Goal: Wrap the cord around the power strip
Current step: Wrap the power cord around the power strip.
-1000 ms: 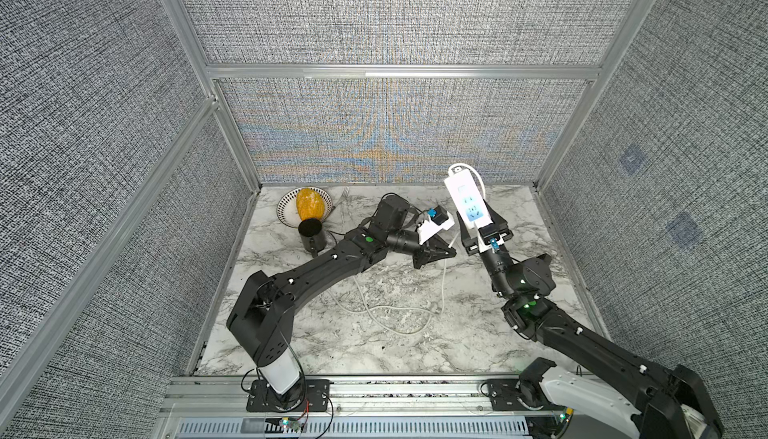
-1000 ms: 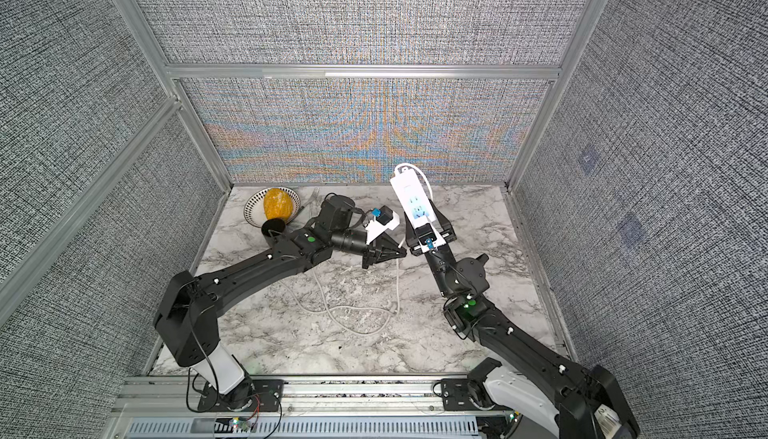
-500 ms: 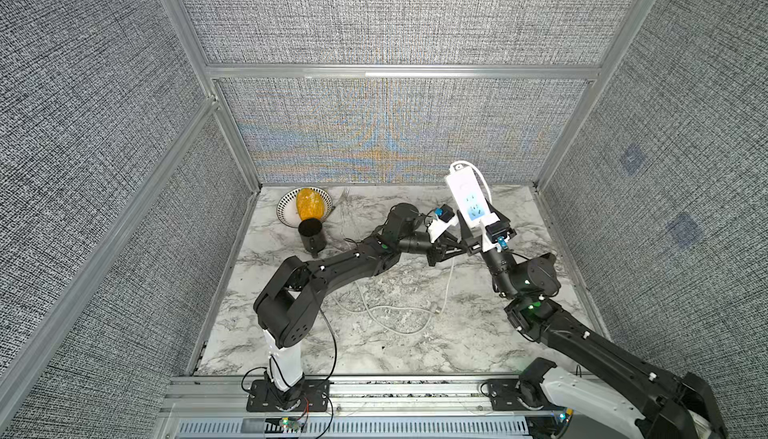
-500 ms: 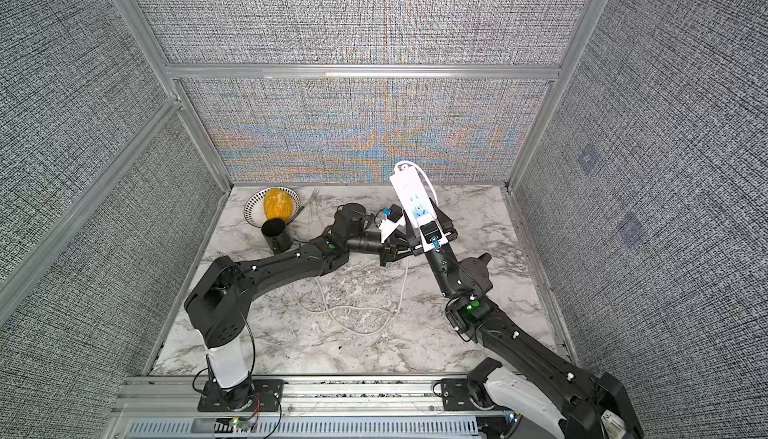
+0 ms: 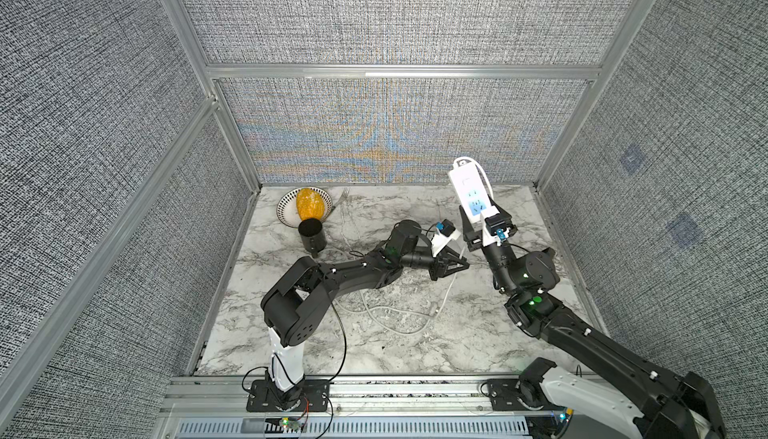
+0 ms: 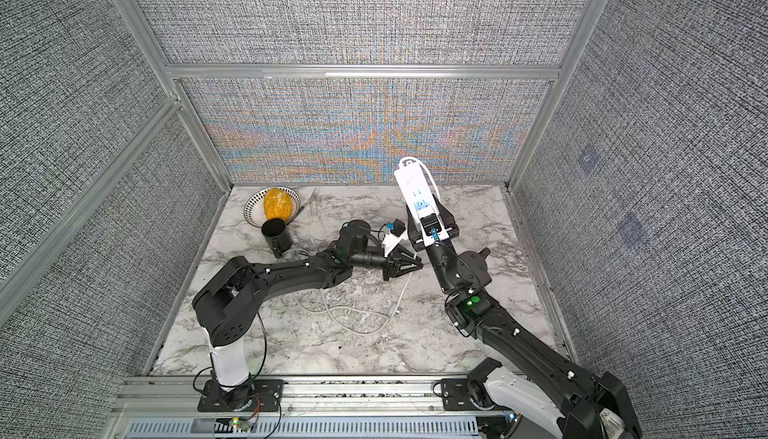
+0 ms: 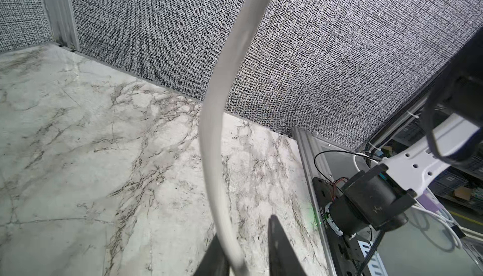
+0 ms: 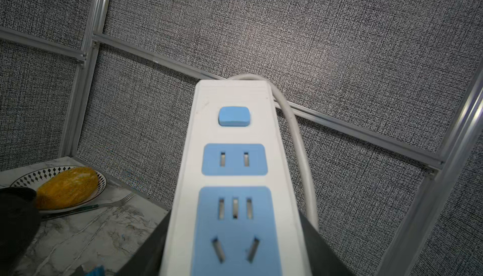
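Strip [image 5: 468, 192] is up off the table [image 5: 374, 354] at the back right, standing on end and tilted, with its socket face turned to the cameras in both top views. My right gripper [image 5: 482, 217] is clamped on its lower end, one finger on each long side. In the right wrist view I see the blue button [image 8: 234, 116] above the socket panels, and the cord [image 8: 295, 131] leaves the far end and bends back down along one long edge. In a top view it then goes out of sight behind the right gripper. Lower down, a stretch runs from my left gripper [image 5: 460, 263], which is held nearly level well above the table just beside the right wrist, to loose loops on the marble in front of the left arm. In the left wrist view the left fingers [image 7: 279, 248] stand apart with the cord between them. It lies against one finger and leaves a gap to the other, so nothing is pinched. At the back left, well apart from the strip, sit a bowl [image 5: 286, 204] with a yellow lump [image 5: 308, 208], a black cup [image 5: 311, 235] and a fork [image 5: 340, 198].
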You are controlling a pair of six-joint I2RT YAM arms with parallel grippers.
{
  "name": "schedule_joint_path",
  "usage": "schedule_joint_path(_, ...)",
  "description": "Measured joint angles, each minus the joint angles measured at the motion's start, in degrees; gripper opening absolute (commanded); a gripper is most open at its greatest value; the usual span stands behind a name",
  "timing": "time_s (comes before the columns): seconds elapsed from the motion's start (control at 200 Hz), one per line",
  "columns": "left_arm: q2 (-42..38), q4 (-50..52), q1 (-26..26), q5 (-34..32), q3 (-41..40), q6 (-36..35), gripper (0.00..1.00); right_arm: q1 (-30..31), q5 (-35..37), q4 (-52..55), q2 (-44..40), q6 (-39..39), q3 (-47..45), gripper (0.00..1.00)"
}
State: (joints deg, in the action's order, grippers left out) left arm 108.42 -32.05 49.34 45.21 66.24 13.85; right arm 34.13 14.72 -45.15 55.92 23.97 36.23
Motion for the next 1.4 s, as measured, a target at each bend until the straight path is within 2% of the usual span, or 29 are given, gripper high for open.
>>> schedule_joint_path(0.385, -2.23, 0.35, 2.36, -0.28, -6.78, 0.09, 0.28, -2.10, 0.02, 2.05, 0.61, 0.17, 0.85, 0.00)
schedule_joint_path(0.621, -2.23, 2.27, 3.41, -1.31, -8.13, -0.39, 0.29, -3.06, -0.55, 2.23, 0.96, -0.04, 1.36, 0.00)
schedule_joint_path(0.816, -3.98, 7.37, 3.87, -2.36, -10.97, -2.97, 0.28, -4.28, -1.40, 2.40, 0.85, -0.24, 1.90, 0.00)
schedule_joint_path(0.886, -4.37, 9.29, 4.22, -2.97, -10.97, -3.98, 0.24, -4.55, -1.60, 2.47, 0.85, -0.44, 1.99, 0.00)
schedule_joint_path(0.991, -5.40, 12.44, 4.48, -3.63, -10.99, -5.64, 0.07, -4.87, -1.97, 2.71, 0.74, -0.66, 2.03, 0.00)
schedule_joint_path(1.066, -7.06, 15.32, 4.46, -4.87, -10.84, -7.10, 0.00, -5.03, -2.19, 3.76, 0.33, -0.66, 2.03, 0.00)
schedule_joint_path(1.191, -11.82, 22.12, 4.46, -8.24, -9.97, -10.49, 0.00, -6.84, -3.23, 6.60, -1.07, -1.05, 2.03, 0.00)
schedule_joint_path(1.396, -22.12, 33.42, 4.44, -18.36, -10.64, -17.42, 0.00, -10.47, -5.18, 11.19, -4.92, -3.67, 1.49, 0.00)
